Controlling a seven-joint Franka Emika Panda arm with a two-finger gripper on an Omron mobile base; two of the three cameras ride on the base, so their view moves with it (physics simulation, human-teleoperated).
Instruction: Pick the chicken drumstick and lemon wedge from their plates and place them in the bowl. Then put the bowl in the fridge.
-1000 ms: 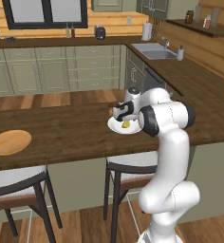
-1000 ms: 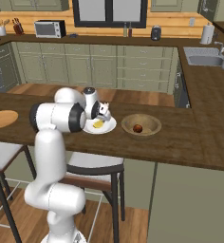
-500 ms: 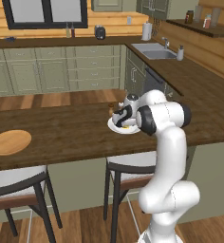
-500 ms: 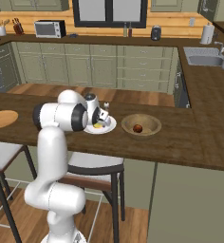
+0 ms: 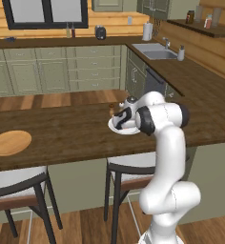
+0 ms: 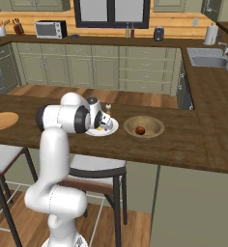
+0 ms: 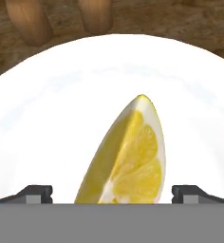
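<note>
The yellow lemon wedge [image 7: 128,161] lies on the glossy white plate [image 7: 61,95], close under my hand. My gripper [image 7: 112,194] is open, its two fingertips [image 7: 35,193] standing on either side of the wedge without touching it. From the right base the gripper [image 6: 102,121] hangs low over the white plate [image 6: 111,129] and the lemon wedge [image 6: 100,129]. The reddish-brown chicken drumstick [image 6: 140,130] lies inside the wooden bowl [image 6: 154,123], just right of that plate. The tan wooden plate [image 6: 2,120] sits bare at the counter's far left. The fridge is out of view.
Two small wooden shakers [image 7: 28,19] stand just beyond the white plate, also seen as shakers [image 6: 107,107] behind the hand. Bar stools [image 6: 94,166] stand under the counter's near edge. A sink [image 6: 206,61] lies at the back right.
My hand has sunk lower onto the white plate, bringing the fingers down around the lemon wedge. The jaws have stayed open. Bowl and plates have not moved.
</note>
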